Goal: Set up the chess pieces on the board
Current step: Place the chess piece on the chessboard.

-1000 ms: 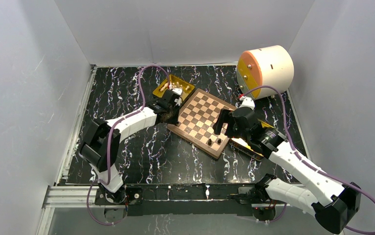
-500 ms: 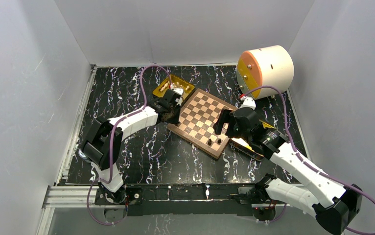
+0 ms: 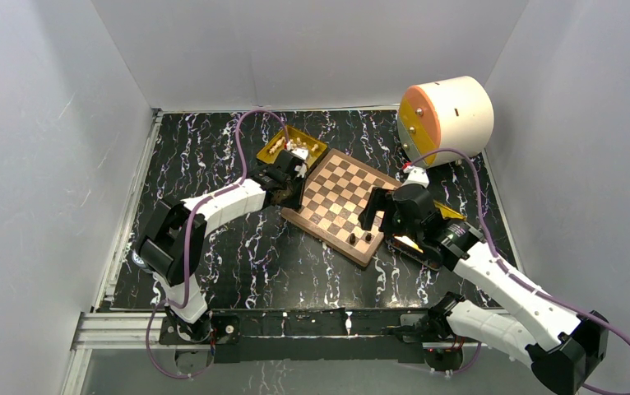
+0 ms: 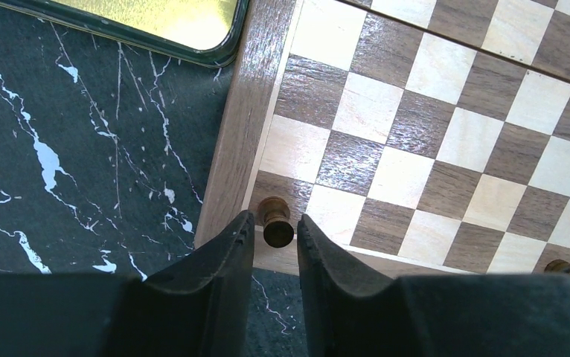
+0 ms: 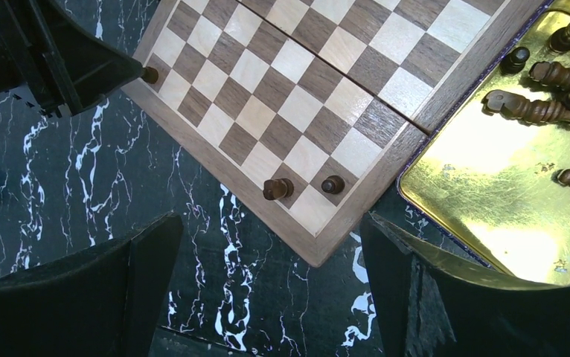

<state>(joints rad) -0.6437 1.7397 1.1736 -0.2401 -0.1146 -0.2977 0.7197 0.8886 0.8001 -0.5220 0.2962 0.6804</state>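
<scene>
The left gripper (image 4: pixel 275 220) points down, its jaws parted narrowly on either side of a dark pawn (image 4: pixel 277 232) without clamping it. The pawn stands directly beneath, on a corner square of the board (image 4: pixel 241 141). The right gripper (image 5: pixel 271 223) gapes wide and empty, with two dark pieces (image 5: pixel 276 189) just ahead of it and a gold tray (image 5: pixel 475 186) to its right.

You can read no text, number, label or brand in any of these views. The board (image 3: pixel 338 196) carries only its plain checks and border. The gold tray (image 5: pixel 475 178) has a shiny surface. The cream drum with the orange face (image 3: pixel 453 113) shows only small dark dots, and these are not signs.
</scene>
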